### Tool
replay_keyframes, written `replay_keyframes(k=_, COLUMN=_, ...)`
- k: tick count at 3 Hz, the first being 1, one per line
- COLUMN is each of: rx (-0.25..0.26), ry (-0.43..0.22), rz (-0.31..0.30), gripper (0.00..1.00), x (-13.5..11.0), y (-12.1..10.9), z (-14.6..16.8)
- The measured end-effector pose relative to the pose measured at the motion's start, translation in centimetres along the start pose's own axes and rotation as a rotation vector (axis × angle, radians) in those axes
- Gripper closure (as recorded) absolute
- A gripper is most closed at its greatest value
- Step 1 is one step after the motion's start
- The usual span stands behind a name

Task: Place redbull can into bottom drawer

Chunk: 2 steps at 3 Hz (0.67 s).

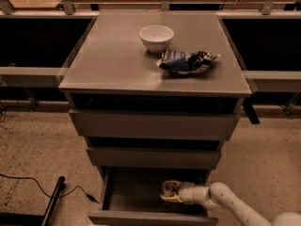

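Note:
The bottom drawer [141,206] of the grey cabinet is pulled open, and its flat front runs along the lower edge of the view. My gripper [170,191] reaches in from the lower right on a white arm [221,197] and sits inside the drawer, right of its middle. A small silvery rounded shape at the gripper's tip looks like the redbull can [168,187]. It is dim there, so I cannot tell whether the can is held or resting on the drawer floor.
The two upper grey drawers [153,124] stick out slightly above the open one. On the cabinet top [103,60] stand a white bowl [156,36] and a crumpled blue-and-white snack bag [186,61]. A black cable and bar [54,199] lie on the floor at left.

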State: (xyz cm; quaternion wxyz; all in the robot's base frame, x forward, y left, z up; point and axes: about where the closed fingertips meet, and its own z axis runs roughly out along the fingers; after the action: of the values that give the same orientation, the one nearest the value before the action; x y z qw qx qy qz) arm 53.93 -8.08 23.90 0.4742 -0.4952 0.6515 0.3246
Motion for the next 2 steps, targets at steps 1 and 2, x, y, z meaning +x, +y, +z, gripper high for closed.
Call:
replay_keyframes(k=1, rx=-0.002, ry=-0.001, rz=0.000, gripper=0.91, x=-0.03, y=0.09, z=0.14)
replay_keyframes(k=2, rx=-0.006, ry=-0.003, rz=0.001, gripper=0.73, x=-0.09, y=0.24, z=0.38)
